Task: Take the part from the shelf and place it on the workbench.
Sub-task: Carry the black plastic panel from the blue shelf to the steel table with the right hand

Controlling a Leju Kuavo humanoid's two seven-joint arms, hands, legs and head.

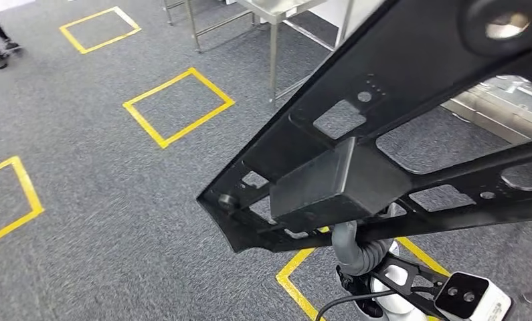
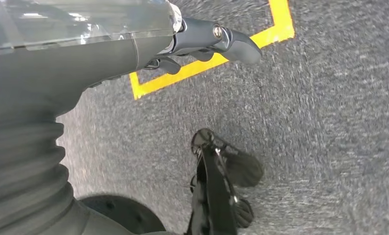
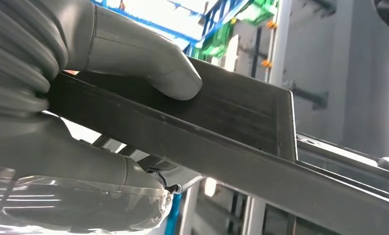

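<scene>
The black part (image 1: pixel 397 154) spans my view; the metal bench (image 1: pixel 276 13) legs stand ahead, with open carpet (image 1: pixel 82 200) on my left.

The part (image 1: pixel 383 154) stretches across the right of the head view, above the carpet (image 1: pixel 102 200), held by the right hand (image 3: pixel 84 88). Floor squares (image 1: pixel 178 107) lie to its left, and metal table legs (image 1: pixel 274 50) stand behind it.

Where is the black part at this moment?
The black part is in the air, gripped by the right robot hand, crossing the head view's right side above the grey carpet, near the metal workbench.
</scene>
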